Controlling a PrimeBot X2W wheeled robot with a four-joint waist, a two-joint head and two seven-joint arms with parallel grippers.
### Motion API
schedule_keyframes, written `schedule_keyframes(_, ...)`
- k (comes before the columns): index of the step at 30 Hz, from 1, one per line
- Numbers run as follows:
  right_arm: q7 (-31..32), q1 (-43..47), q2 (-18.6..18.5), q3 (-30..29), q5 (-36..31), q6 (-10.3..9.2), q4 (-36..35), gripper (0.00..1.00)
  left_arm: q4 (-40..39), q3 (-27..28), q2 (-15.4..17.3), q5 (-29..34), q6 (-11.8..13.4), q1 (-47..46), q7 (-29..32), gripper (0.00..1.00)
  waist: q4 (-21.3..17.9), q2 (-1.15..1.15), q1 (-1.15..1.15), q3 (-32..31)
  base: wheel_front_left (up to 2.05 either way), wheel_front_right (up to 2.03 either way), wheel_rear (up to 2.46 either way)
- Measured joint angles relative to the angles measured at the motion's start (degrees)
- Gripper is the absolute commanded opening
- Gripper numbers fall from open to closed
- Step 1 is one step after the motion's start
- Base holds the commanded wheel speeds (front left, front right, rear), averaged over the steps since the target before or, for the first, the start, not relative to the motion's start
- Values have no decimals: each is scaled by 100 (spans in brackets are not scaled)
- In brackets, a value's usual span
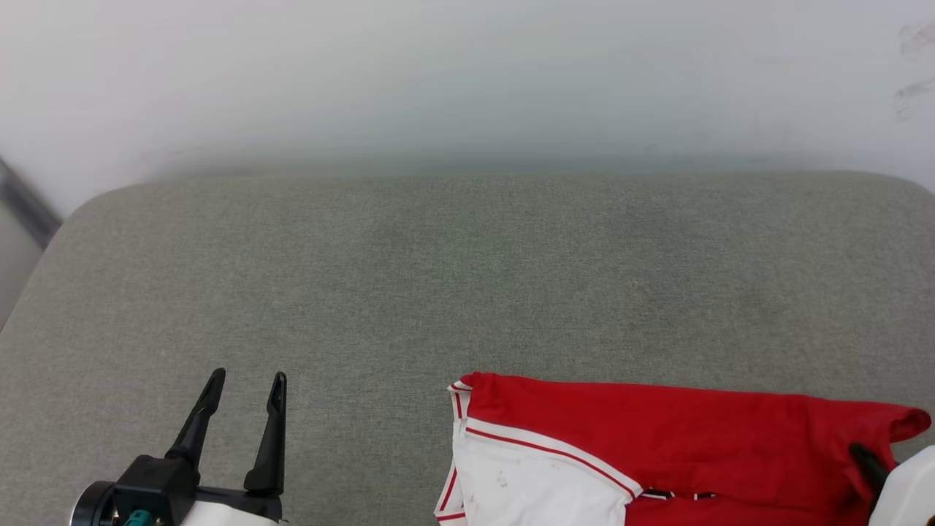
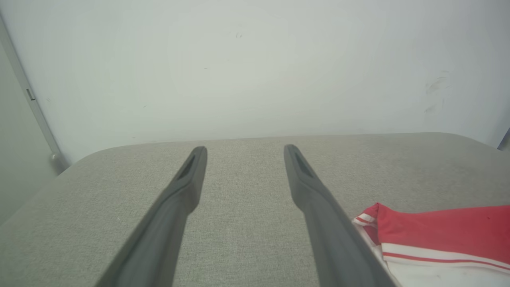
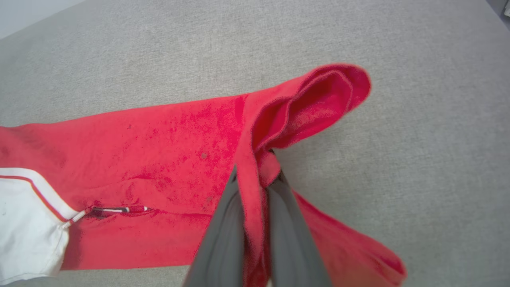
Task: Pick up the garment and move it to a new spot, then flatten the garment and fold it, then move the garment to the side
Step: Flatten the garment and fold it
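Red cloth of the garment [image 3: 159, 159] is clamped by only a thin fold in the closed jaws of the right gripper [image 3: 257, 177], so a tug may slip it free; the left gripper [image 1: 248, 380] stands open and empty.

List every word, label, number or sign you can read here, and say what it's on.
None readable.
The shirt: plain red and white cloth with stripes, no lettering.
The small dark strip at its seam: too small to read.
Marks on the wall: scuffs, not writing.
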Motion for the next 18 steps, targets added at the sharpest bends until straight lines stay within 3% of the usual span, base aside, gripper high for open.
schedule_keyframes(4,432,287,76,346,111,0,-678,0,7,-42,-3,53,0,37,1,100,68,0,0,-57,0,0,0)
schedule_keyframes(9,817,392,498,606,339,0,-1323,0,12,-86,-47,79,0,51,1,100,173,0,0,-59,0,0,0)
schedule_keyframes(18,1055,253,1171,1369,679,-1,-1603,0,47,-102,-77,120,0,14,1,100,378,0,0,24,0,0,0)
